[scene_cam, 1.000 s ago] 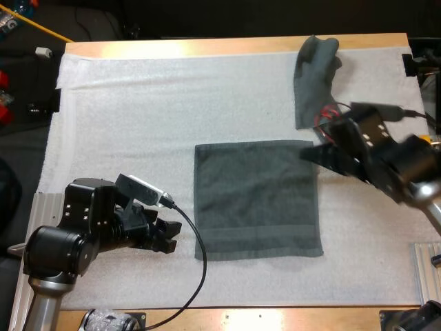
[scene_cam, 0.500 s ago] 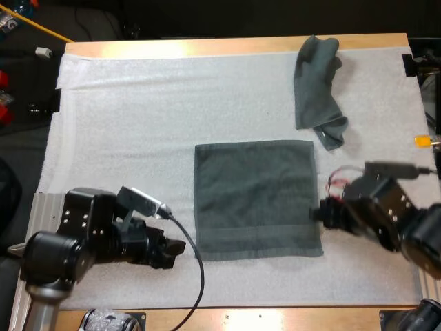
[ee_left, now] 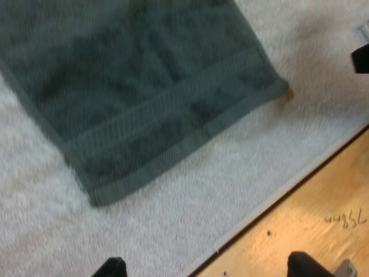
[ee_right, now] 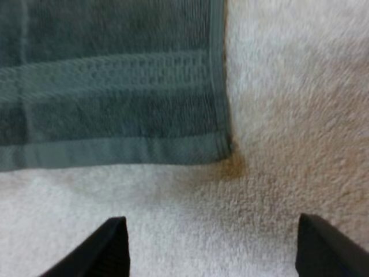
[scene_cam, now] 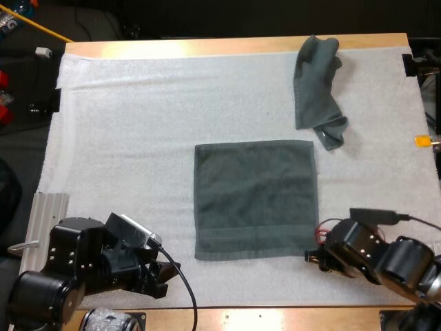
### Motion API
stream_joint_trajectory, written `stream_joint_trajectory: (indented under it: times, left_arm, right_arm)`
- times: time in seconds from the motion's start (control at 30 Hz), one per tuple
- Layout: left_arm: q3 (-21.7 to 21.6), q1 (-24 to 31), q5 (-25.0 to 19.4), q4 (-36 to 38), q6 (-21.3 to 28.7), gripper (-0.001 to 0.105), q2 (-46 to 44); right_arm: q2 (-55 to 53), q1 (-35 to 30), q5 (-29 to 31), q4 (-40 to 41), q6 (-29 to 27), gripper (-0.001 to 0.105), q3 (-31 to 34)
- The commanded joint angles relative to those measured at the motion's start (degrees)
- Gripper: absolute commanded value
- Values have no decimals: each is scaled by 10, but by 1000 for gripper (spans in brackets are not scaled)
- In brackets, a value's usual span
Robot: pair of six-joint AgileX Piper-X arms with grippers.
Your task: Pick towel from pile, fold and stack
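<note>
Near edge of the bench (scene_cam: 275, 318): both hands are sitting over the white mat (scene_cam: 138, 124), the right low and the left higher, just short of the flat towel's (scene_cam: 255, 198) near hem.

Left hand (scene_cam: 165, 274): fingers are standing wide apart and gripping nothing. It's facing the towel's near-left corner, clear of it.

Right hand (scene_cam: 311, 255): same here, wide open and empty. The near-right corner is lying just beyond the fingertips, not touching.

The flat towel is lying spread out mid-mat, square to the bench, with the hem band running along the near side.

Handling, my read: it's light, soft terry with no stiffness. It'll be draping and sagging the moment it's lifted, so one pinch point won't keep it square. I'm planning to take the two near corners, one per hand, on the thick hem band where there's more to bite. The mat looks fuzzy too, so I'm expecting drag, and I risk pinching mat along with cloth if I go too deep.

Far right: the crumpled towel (scene_cam: 315, 83) is lying bunched by the mat's far edge, its near end almost touching the flat one's far-right corner.
</note>
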Motion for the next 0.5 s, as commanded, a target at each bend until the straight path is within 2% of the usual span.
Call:
stream_joint_trajectory:
  times: [0.0,0.13,0.23,0.37,0.47]
  left_arm:
    - [8,-2,8,7,-4,55,-3]
    - [28,-2,8,7,-4,55,-3]
    - [38,-2,14,7,-4,55,-3]
    - [44,-2,48,7,-4,55,-3]
    - [45,-2,53,7,-4,55,-3]
  right_arm:
    - [-3,1,-6,-28,14,59,18]
    - [-3,1,-9,-93,53,59,75]
    - [0,-16,-33,-156,74,59,116]
    - [14,-67,-78,-222,86,59,147]
    - [36,-107,-107,-263,86,59,154]
